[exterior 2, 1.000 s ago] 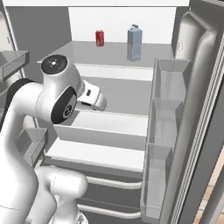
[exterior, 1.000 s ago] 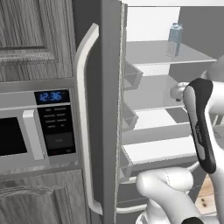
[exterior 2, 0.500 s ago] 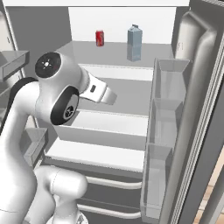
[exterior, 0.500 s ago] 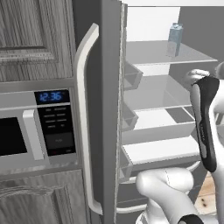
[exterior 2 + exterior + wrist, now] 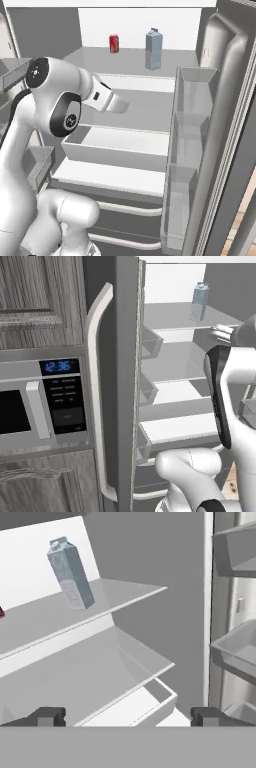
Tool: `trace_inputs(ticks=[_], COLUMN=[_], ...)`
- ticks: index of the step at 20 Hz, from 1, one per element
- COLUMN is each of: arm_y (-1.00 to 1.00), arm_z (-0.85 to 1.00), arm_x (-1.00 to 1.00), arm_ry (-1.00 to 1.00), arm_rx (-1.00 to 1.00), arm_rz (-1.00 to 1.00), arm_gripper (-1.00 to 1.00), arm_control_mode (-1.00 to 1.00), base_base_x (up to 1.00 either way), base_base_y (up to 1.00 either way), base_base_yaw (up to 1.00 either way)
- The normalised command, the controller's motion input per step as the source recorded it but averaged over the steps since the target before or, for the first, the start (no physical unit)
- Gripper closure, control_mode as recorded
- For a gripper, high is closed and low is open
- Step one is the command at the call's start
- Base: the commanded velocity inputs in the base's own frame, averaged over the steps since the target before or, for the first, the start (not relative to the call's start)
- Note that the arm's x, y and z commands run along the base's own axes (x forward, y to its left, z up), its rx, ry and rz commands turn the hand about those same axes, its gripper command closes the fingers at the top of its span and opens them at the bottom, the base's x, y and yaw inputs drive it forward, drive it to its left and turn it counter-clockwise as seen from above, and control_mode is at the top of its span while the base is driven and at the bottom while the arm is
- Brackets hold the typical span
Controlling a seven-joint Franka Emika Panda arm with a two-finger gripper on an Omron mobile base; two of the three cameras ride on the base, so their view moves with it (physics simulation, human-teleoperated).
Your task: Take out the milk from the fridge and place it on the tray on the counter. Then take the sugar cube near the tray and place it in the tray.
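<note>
Standing gable-topped milk (image 5: pixel 70 573) on smooth shelf (image 5: pixel 60 619)

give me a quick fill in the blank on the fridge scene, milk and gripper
1. The milk stands on the ____ shelf of the fridge.
2. Beside the milk on that shelf stands a ____ can.
3. The gripper is ____, holding nothing.
4. The fridge door is ____.

Missing words: top; red; open; open

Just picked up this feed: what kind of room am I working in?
A kitchen, most likely: an open fridge holding the milk and a red can, with a built-in microwave set in wood cabinets.
</note>
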Motion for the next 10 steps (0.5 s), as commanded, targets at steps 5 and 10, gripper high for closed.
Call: trace_inputs(ticks=[5, 10], arm_y=[-0.03, 0.09], arm_z=[0.22, 0.18], arm_x=[0.38, 0.37], arm_ry=[-0.01, 0.06], arm_rx=[0.01, -0.01], arm_rz=[-0.03, -0.04], arm_gripper=[-1.0, -1.0], arm_control_mode=[-1.0, -1.0], base_base_x=[0.0, 0.0], base_base_y=[0.0, 0.0], base_base_yaw=[0.0, 0.0])
